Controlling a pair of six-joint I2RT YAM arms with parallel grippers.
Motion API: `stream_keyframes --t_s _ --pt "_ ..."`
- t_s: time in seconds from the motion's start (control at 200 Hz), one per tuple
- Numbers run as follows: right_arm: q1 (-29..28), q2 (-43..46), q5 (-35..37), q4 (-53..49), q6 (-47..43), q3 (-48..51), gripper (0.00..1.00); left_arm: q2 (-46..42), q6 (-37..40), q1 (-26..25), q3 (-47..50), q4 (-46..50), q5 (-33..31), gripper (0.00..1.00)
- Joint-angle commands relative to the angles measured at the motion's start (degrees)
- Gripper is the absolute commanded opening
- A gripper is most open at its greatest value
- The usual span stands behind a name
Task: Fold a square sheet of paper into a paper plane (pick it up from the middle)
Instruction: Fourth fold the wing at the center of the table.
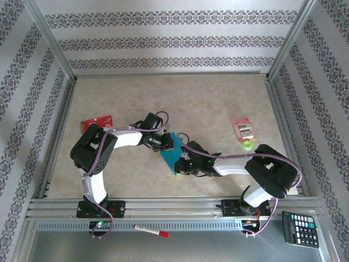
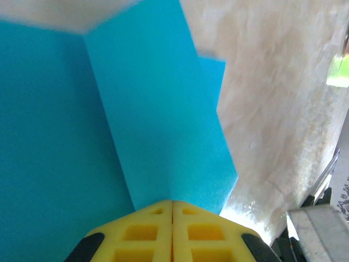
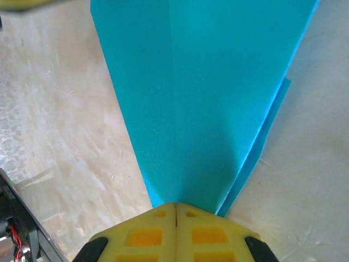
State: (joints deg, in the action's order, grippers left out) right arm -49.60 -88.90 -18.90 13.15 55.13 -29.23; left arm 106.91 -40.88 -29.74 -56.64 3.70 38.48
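- Beige marbled table top, fenced by an aluminium frame, with grey-and-white patterned wallpaper on three sides.
- Sheet of teal-blue matte paper: creased into a smaller, narrow shape, sitting just toward 6 o'clock of the table's centre, between the two grippers.
- Left gripper: at the sheet's 12 o'clock end.
- From the left wrist, its yellow fingertips are pressed together on the sheet's edge. A folded flap runs away toward 12 o'clock, overlapping a wider layer.
- Right gripper: at the sheet's 5 o'clock end.
- From the right wrist, its yellow fingertips are clamped on the narrow end of the paper. A straight crease runs up the middle to 12 o'clock, and a lower layer peeks out along the 3 o'clock side.
- Whether the sheet lies on the table or is lifted off it cannot be told.
- Flat red card: at 9 o'clock on the table, just beside the left arm's elbow.
- Small red-and-white packet: at 3 o'clock, well apart from the paper.
- Bright green ring: just at the packet's 6 o'clock.
- Red-capped white marker pen: on the grey ledge at 6 o'clock, between the arm bases.
- Black calculator: on the same ledge, at 5 o'clock.
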Motion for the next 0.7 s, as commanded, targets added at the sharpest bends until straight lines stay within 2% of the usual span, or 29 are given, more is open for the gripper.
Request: stream_keyframes --t_s 0.0,0.694 --pt "0.0 -2.3 1.1 -12.3 -1.3 3.7 0.00 2.5 3.5 1.8 -2.2 3.6 -0.9 0.08" --pt "0.0 0.0 1.4 -13.1 -1.3 5.2 0.00 14.1 6.2 10.5 -16.4 5.5 -2.0 0.16"
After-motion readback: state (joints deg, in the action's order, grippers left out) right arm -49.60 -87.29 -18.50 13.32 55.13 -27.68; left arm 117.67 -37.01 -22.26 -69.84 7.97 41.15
